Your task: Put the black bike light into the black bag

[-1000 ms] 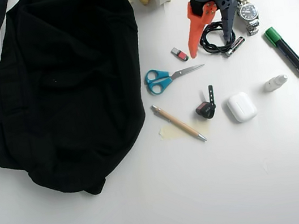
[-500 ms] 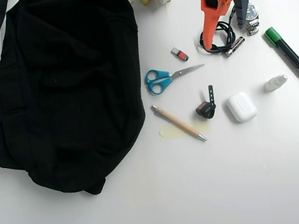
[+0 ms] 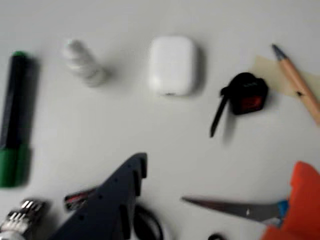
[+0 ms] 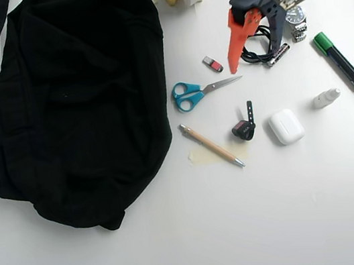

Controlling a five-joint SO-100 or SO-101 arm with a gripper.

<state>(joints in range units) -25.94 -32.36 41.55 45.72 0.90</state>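
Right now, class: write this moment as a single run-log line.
gripper: open, empty, above the coiled cable | black bike light: on table between pen and earbud case, untouched | black bag: at overhead left | step: approach

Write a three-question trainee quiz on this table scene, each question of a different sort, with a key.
1. True or false: the black bike light already lies inside the black bag.
2. In the overhead view, which thing lies nearest the bike light on its right? A) green marker B) white earbud case C) blue scissors
3. Fill in: the gripper is open and holds ______.

Key: 1 false, it lies on the table between the pen and the case. 2 B. 3 nothing.
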